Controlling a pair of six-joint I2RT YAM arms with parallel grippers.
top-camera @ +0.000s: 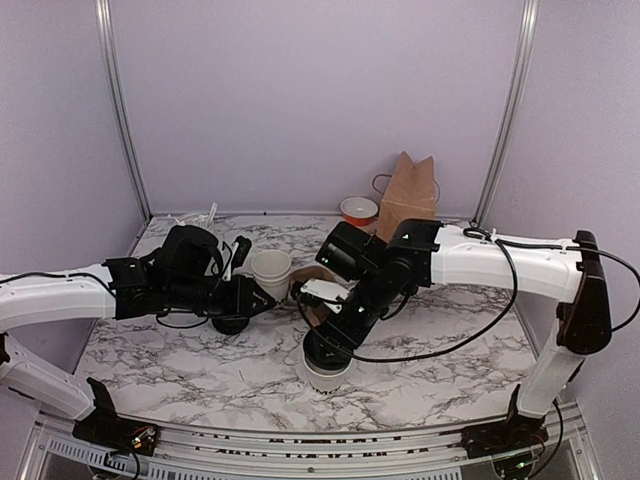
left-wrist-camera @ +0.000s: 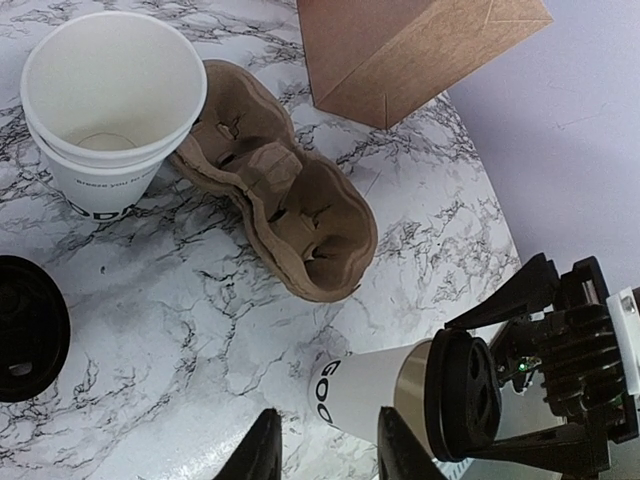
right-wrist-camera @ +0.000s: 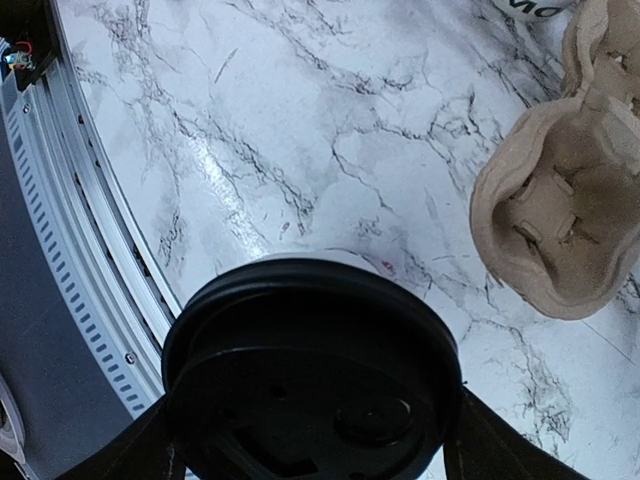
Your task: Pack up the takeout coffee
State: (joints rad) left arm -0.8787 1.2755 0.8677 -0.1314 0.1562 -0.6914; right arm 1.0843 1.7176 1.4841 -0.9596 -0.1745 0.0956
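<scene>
The takeout coffee, a white cup with dark lettering, still open below its black lid, is upright near the table's front edge. My right gripper comes down on it from above. Its fingers press the lid's rim on both sides, shut on it. In the left wrist view the cup shows just past my left gripper, which is open with only marble between its fingers. The left gripper hovers beside stacked lidless white cups. A brown cardboard cup carrier lies between the arms.
A brown paper bag stands at the back, with a red bowl to its left. A loose black lid lies on the marble near the lidless cups. The metal table rail runs close to the coffee.
</scene>
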